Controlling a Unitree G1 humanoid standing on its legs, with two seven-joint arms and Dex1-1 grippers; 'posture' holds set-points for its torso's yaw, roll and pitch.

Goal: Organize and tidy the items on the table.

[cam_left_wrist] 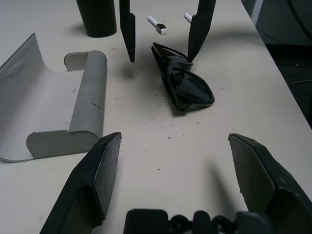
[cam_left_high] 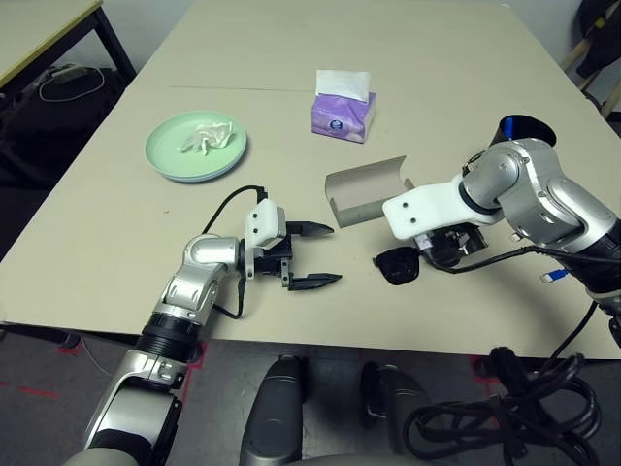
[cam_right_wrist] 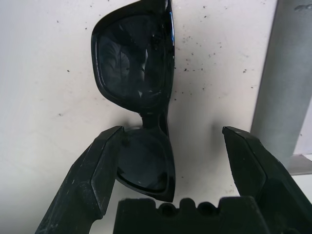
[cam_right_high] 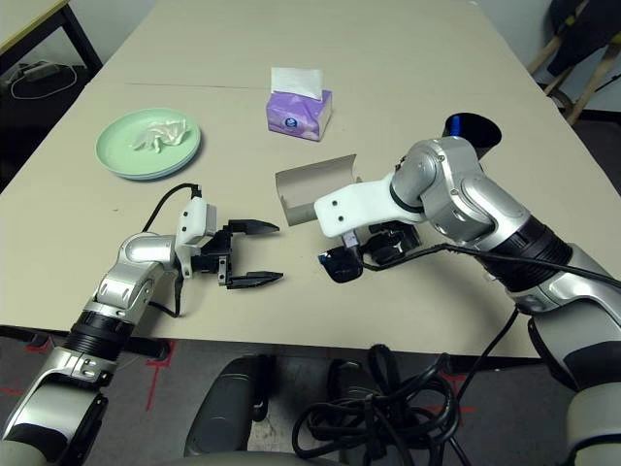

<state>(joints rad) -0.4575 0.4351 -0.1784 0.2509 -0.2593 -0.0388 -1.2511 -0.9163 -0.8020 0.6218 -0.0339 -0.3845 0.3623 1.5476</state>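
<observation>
Tissue on plates, glasses case empty; sunglasses remain loose (both claws wide, grip apparently pending).

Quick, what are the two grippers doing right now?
Left gripper: open, empty, over the table.
Right gripper: open above the sunglasses, holding nothing.

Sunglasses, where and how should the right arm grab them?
Probably at the narrow bridge of the sunglasses, from above, one finger each side of the frame: they lie flat-ish on the table, and the right pincer is open over them.
</observation>
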